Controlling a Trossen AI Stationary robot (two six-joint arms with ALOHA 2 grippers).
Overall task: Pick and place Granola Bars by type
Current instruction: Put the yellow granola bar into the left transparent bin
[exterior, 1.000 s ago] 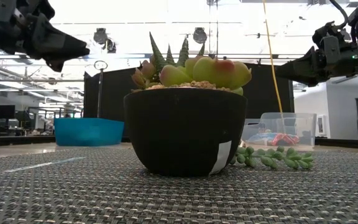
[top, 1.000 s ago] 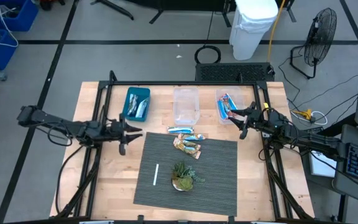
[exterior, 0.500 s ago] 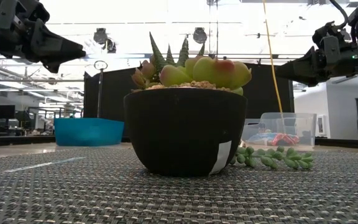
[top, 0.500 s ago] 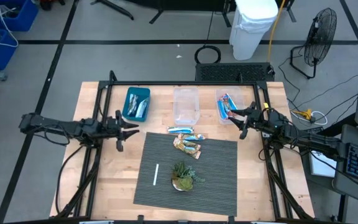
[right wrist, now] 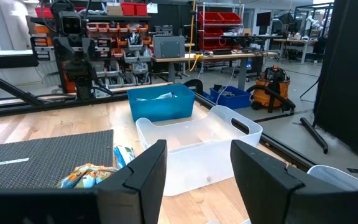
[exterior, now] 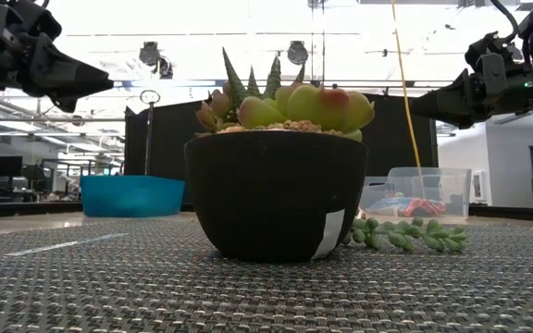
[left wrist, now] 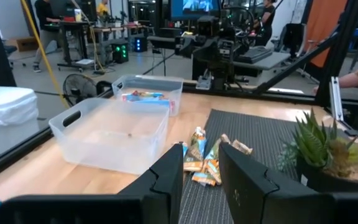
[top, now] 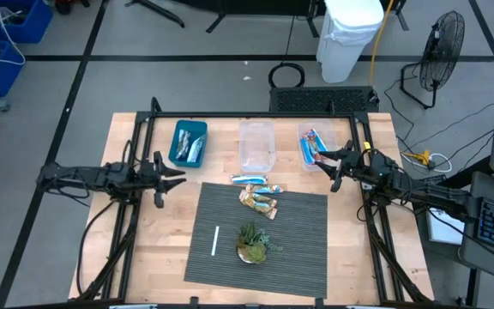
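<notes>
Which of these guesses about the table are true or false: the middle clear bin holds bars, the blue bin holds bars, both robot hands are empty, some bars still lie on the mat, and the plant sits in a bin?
1. The middle clear bin holds bars. False: it looks empty.
2. The blue bin holds bars. True: silvery-blue ones.
3. Both hands are empty. True: the left hand and right hand hold nothing.
4. Bars still lie on the mat. True: the loose bars sit at its far edge.
5. The plant sits in a bin. False: it stands on the mat.
</notes>
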